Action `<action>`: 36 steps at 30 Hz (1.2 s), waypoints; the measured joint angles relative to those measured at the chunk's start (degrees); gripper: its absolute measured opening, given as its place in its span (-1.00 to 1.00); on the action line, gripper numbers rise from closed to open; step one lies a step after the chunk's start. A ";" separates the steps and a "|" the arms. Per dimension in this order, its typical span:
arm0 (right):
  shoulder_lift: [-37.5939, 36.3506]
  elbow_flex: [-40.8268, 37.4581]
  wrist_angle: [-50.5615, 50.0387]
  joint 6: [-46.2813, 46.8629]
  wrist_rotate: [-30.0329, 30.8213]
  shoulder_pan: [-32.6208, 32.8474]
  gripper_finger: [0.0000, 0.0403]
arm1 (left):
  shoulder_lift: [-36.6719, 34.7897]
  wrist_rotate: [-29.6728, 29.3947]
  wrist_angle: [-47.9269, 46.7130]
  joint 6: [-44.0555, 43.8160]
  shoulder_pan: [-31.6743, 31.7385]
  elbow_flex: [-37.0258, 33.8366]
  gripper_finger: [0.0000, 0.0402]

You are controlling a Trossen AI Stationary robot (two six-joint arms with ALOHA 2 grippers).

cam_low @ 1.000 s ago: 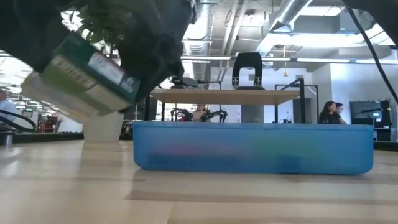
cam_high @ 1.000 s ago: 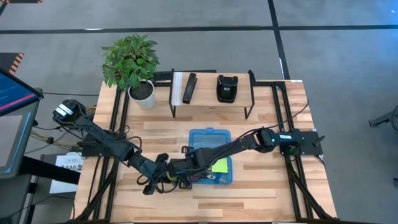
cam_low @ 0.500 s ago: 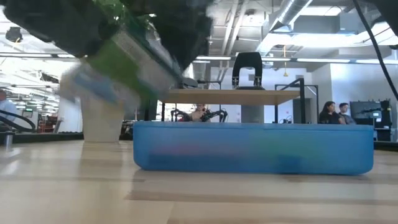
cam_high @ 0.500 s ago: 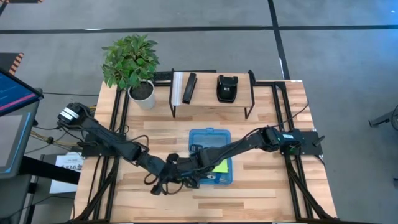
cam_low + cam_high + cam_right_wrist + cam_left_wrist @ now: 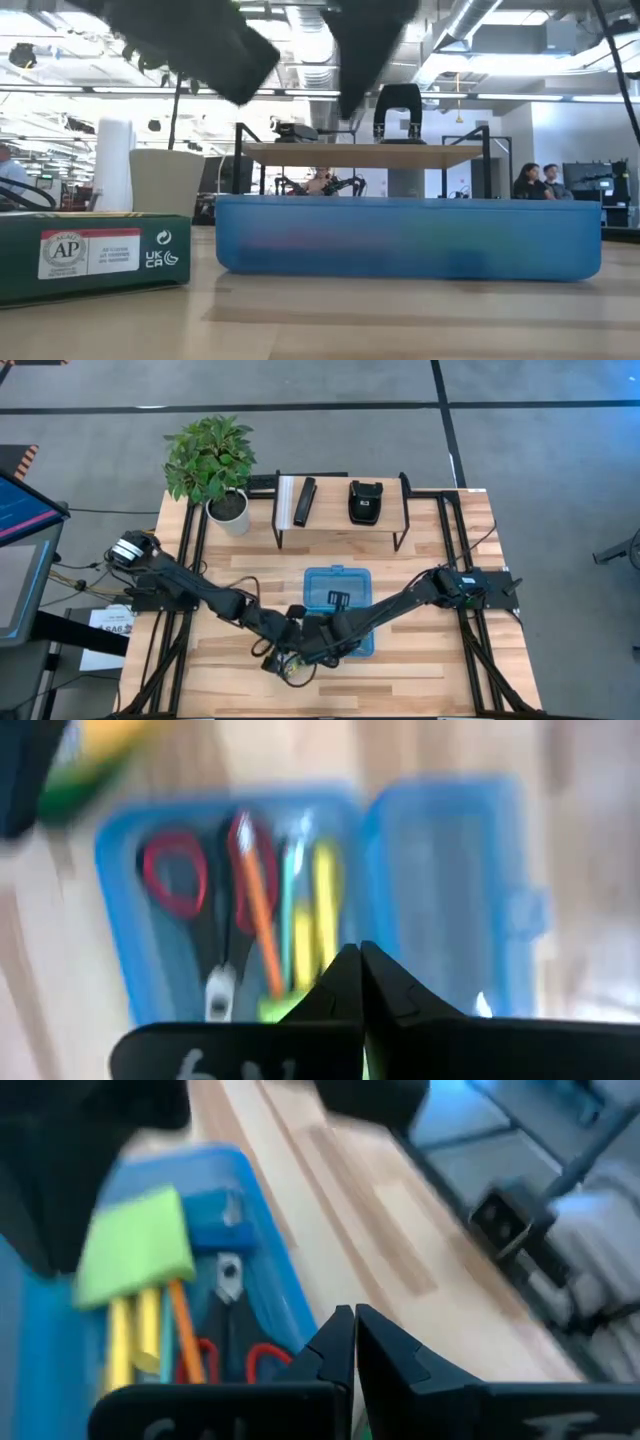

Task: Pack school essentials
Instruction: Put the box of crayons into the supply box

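Observation:
The green-yellow crayon box (image 5: 92,256) lies flat on the table in front of the blue case (image 5: 408,236), partly hidden under the arms in the high view (image 5: 291,672). The open case (image 5: 232,1230) holds the lime-green sticky-note pad (image 5: 135,1245), yellow and orange pencils (image 5: 262,915) and red-handled scissors (image 5: 175,872). My left gripper (image 5: 352,1318) and my right gripper (image 5: 358,956) are both shut and empty. They hover side by side over the case's near end (image 5: 300,650), above the crayon box.
A low shelf rack (image 5: 340,530) at the far side carries the black stapler (image 5: 364,501) and a flat black bar (image 5: 305,502). A potted plant (image 5: 212,460) stands at the far left. The bare table lies left and right of the case.
The crayon box was carried tilted in the air by a dark gripper. It has come down and now lies flat on the table, free of both grippers. Both arms have moved toward the right.

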 joint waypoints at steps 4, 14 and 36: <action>-6.57 -5.69 5.45 0.59 2.85 0.96 -0.98 | -6.50 -4.01 -6.88 -0.61 -1.68 0.25 -1.00; -24.48 -38.93 47.19 -3.27 -4.40 4.36 -0.98 | -13.74 -13.67 -10.75 -6.36 -11.22 -7.44 -1.00; -2.19 -26.82 57.78 -9.79 -16.84 6.19 -0.75 | -12.79 -11.13 0.97 -22.85 -11.49 -25.30 -1.00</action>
